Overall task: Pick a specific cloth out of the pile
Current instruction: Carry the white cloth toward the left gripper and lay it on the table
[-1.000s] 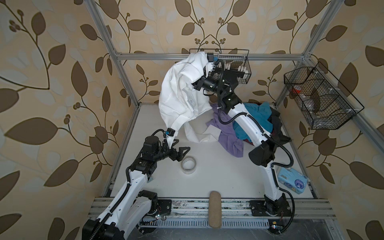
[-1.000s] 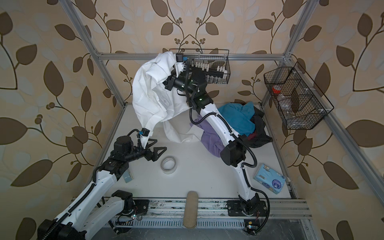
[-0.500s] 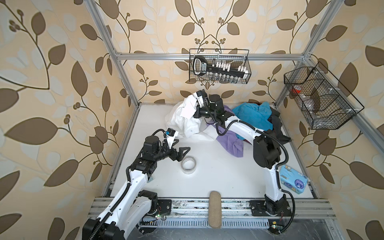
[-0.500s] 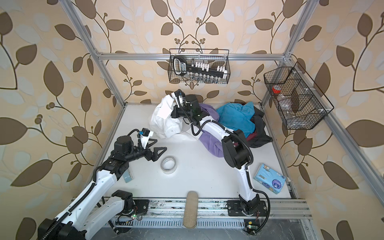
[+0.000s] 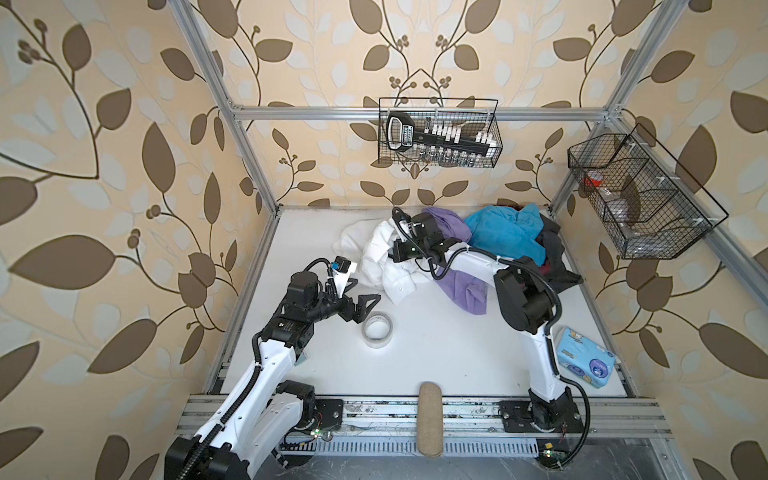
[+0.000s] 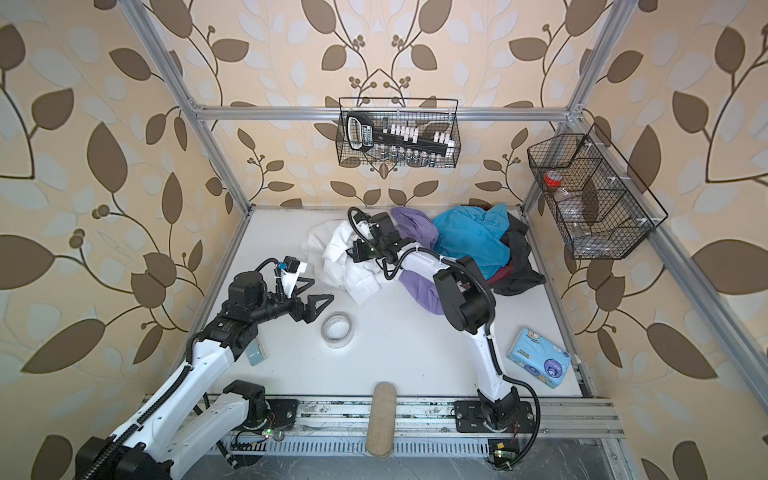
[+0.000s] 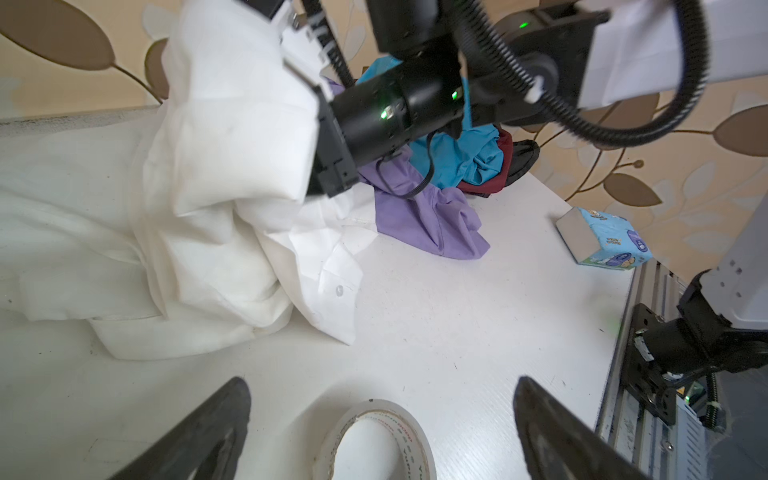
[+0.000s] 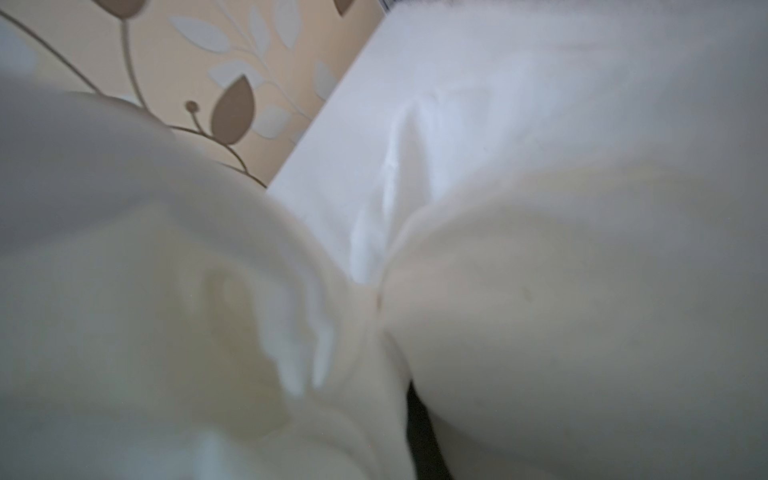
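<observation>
Left gripper (image 5: 365, 291) hovers just left of the tape (image 5: 377, 330). Its jaws are wide apart with nothing between them. Same pose as a second ago, so it's idle.

The cloth (image 5: 382, 257) is the white buttoned one. It now sits slumped on the table (image 5: 436, 365) just behind the tape. That's the big change: a second ago it hung high off the right arm, up by the back basket (image 5: 440, 133), and half a second ago it was partway down. Now all of it is down, with the cuff end nearest the tape.

Right gripper (image 5: 397, 252) is behind the tape and slightly right, nose buried in the cloth's folds. The tips are hidden from above. Its wrist view shows white fabric (image 8: 582, 291) bunched toward one pinch point, so I read the jaws as clamped on the cloth, not yet let go.

The pile (image 5: 507, 241) is behind the tape and well to its right: teal and dark pieces, plus a lavender piece (image 5: 461, 286) trailing toward the tape. The cloth touches that lavender edge and otherwise lies on the tape side.

A tissue pack (image 5: 584, 357) sits far right of the tape, untouched.

My take is that the cloth is out of the pile and laid apart. What's left looks like opening the jaws and backing the arm off without snagging a fold or dragging the lavender piece along.
</observation>
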`<act>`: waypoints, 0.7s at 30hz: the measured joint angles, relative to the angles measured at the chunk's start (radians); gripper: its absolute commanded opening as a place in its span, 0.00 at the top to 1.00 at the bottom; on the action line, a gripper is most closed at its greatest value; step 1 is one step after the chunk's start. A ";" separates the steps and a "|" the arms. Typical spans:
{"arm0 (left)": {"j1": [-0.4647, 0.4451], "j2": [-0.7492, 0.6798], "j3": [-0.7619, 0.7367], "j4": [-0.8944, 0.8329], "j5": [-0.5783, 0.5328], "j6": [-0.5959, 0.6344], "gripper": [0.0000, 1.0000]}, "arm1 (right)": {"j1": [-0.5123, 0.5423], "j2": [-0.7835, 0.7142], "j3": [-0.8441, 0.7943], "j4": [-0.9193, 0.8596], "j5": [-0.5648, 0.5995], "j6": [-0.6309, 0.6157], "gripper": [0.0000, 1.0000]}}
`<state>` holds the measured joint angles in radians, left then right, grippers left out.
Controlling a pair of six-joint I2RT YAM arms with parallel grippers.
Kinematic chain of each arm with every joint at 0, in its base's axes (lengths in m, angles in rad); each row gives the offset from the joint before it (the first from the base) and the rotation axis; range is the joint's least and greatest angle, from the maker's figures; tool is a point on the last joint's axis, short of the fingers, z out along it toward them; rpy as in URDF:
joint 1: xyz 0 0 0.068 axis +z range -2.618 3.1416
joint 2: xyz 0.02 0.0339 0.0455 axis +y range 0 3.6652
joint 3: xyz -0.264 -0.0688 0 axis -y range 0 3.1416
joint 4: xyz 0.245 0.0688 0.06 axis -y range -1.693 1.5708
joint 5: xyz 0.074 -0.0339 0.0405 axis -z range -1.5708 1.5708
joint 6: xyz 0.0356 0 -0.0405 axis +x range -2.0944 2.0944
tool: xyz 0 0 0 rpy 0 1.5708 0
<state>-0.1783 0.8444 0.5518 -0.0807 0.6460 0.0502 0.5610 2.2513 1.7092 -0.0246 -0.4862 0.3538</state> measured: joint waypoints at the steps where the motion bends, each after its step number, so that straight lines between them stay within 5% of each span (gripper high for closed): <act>1: 0.000 0.000 0.000 0.000 0.000 0.000 0.02 | 0.000 0.042 0.026 -0.023 0.010 -0.002 1.00; 10: 0.000 0.004 0.000 0.000 -0.002 0.000 0.01 | 0.030 0.251 0.275 -0.150 0.042 0.006 0.73; 21: 0.000 -0.017 -0.002 0.002 -0.054 0.000 0.01 | 0.109 0.507 0.647 -0.110 -0.027 0.134 0.64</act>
<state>-0.1783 0.8276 0.5499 -0.0784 0.5919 0.0498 0.6704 2.7586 2.3562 -0.1345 -0.5133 0.4877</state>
